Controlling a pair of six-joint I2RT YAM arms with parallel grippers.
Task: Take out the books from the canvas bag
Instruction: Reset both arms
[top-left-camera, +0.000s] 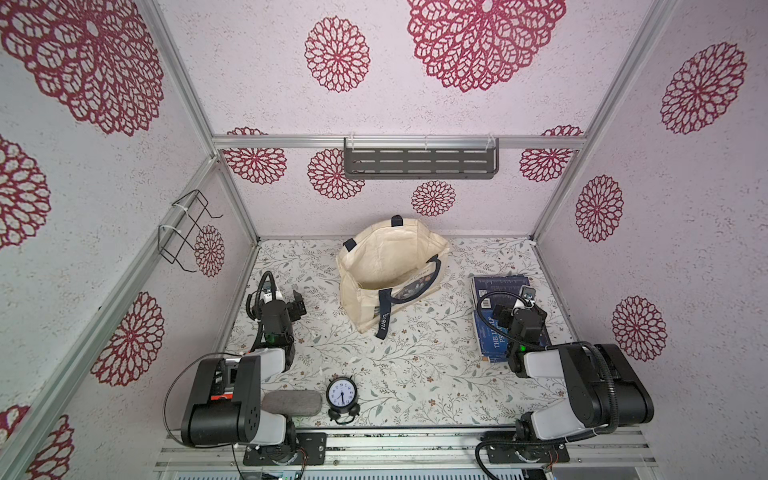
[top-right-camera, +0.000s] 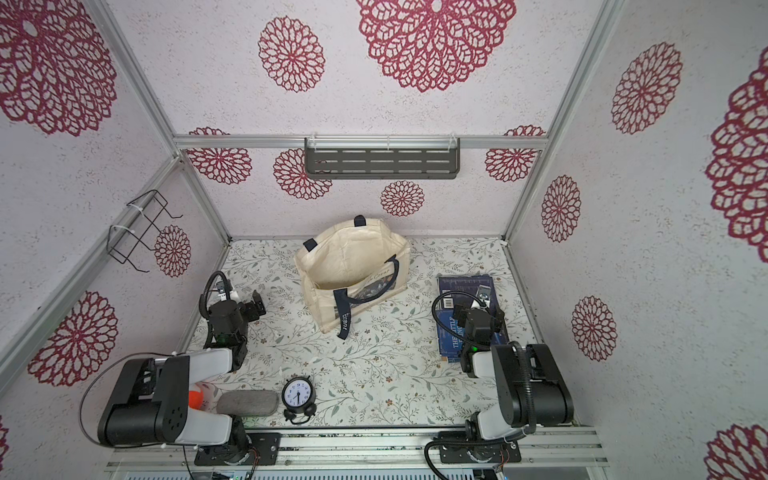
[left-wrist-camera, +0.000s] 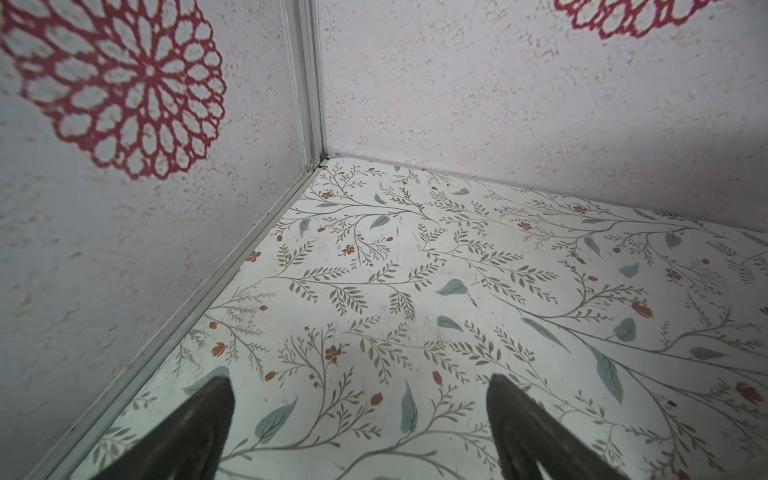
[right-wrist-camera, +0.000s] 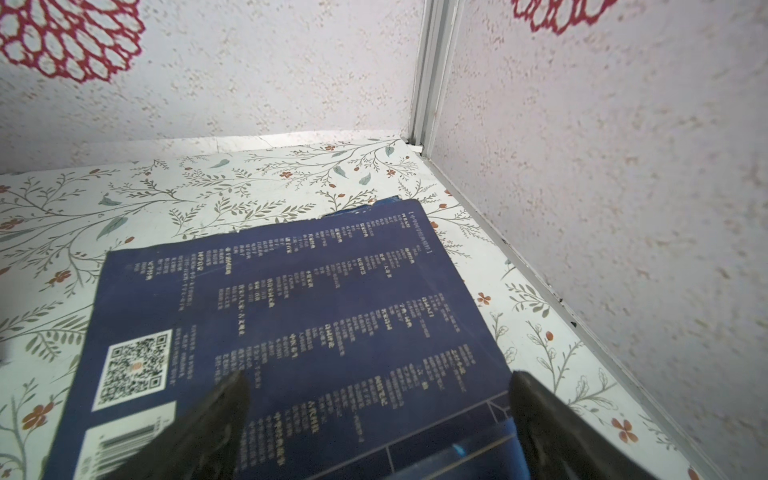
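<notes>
The cream canvas bag (top-left-camera: 386, 266) (top-right-camera: 349, 266) stands open-mouthed at the back middle of the table, and one navy strap (top-left-camera: 383, 316) hangs down its front. Whether anything lies inside it cannot be told. Two navy books lie on the table to its right: one back cover up (top-left-camera: 496, 286) (top-right-camera: 463, 284) (right-wrist-camera: 291, 299), one titled in pale letters (top-left-camera: 490, 338) (top-right-camera: 451, 338) nearer the front. My right gripper (top-left-camera: 515, 308) (top-right-camera: 478, 309) (right-wrist-camera: 378, 374) hovers open just over these books, holding nothing. Left of the bag, my left gripper (top-left-camera: 297, 306) (top-right-camera: 255, 305) (left-wrist-camera: 361, 380) is open over bare table.
A black alarm clock (top-left-camera: 341, 395) and a grey oblong pad (top-left-camera: 293, 402) sit near the front edge. A dark slotted shelf (top-left-camera: 419, 162) hangs on the back wall and a wire rack (top-left-camera: 187, 228) on the left wall. Walls close in three sides.
</notes>
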